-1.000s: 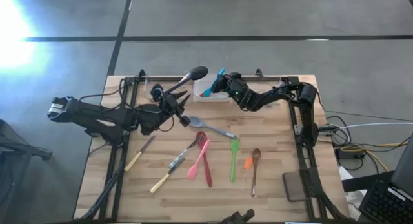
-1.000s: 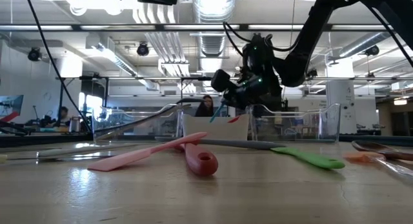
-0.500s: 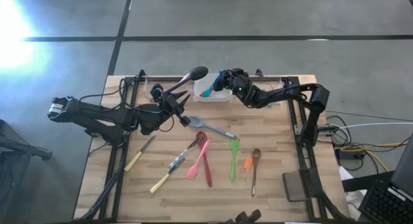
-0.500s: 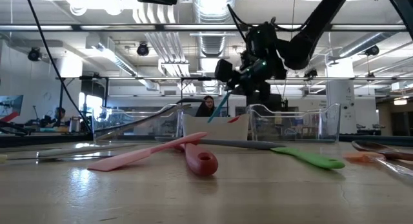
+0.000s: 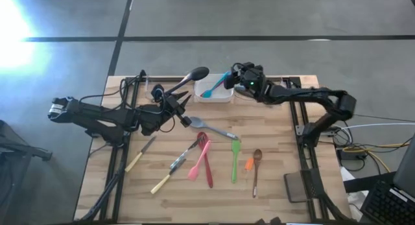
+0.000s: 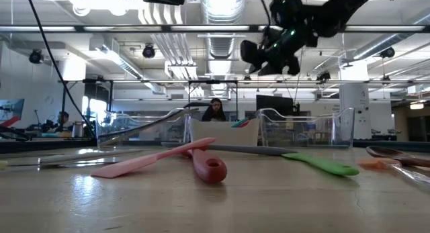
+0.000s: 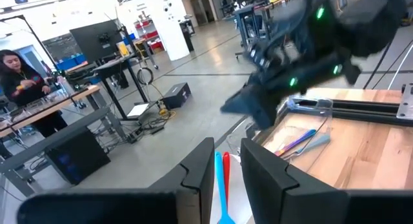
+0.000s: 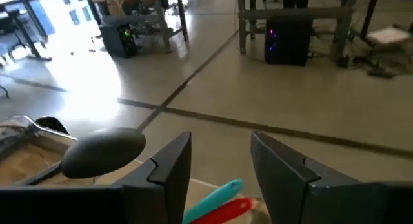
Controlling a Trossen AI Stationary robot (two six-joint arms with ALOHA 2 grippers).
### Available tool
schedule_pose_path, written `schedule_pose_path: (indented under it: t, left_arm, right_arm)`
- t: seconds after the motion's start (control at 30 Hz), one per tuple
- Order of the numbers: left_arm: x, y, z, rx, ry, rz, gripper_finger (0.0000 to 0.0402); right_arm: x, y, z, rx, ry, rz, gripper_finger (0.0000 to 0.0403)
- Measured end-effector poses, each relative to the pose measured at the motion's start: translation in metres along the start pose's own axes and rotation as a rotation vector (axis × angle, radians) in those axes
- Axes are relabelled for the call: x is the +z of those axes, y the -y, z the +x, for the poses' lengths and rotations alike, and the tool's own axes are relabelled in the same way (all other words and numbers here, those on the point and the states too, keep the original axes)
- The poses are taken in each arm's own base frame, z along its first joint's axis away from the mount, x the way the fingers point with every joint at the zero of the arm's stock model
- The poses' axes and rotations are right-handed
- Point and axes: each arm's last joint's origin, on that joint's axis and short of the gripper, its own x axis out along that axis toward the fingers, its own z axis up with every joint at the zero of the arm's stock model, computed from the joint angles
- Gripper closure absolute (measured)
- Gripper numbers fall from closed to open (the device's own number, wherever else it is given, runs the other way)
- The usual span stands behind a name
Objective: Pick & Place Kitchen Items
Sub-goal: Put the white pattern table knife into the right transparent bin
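A teal spoon (image 5: 213, 87) lies in the white tray (image 5: 224, 97), its handle end up on the tray's far right rim; a red utensil (image 8: 227, 212) lies beside it. My right gripper (image 5: 235, 72) is open and empty, up above the tray's far right corner; it also shows in the low view (image 6: 259, 55). A black ladle (image 5: 192, 76) slants over the clear tray at the far left, bowl raised. My left gripper (image 5: 179, 107) is open and empty, just near of the ladle's handle, pointing toward the white tray (image 7: 227, 150).
On the table lie a grey spoon (image 5: 211, 128), a pink spatula (image 5: 198, 165), a red spoon (image 5: 208, 166), a green spatula (image 5: 235, 159), a wooden spoon (image 5: 256, 170) and two wooden-handled knives (image 5: 139, 153). A second clear tray (image 5: 282, 82) stands at the far right.
My right gripper has gone up and toward the table's right edge, away from the white tray. The teal spoon, which it held tilted over the tray, has dropped out of its hold and now lies in the tray.
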Motion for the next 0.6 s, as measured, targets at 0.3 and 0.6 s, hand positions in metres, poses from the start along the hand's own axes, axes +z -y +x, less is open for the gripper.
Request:
schedule_pose_path:
  t: [0.3,0.6]
  left_arm:
    - [0.0,-0.015,-0.012,-0.013,-0.035,0.024,0.0321]
    - [-0.01,-0.033,-0.035,-0.344,-0.163,-0.086,0.0321]
  right_arm:
    - [0.05,0.024,-0.072,0.168,-0.078,-0.12,0.0255]
    - [0.06,0.046,-0.131,0.271,-0.194,-0.163,0.0272]
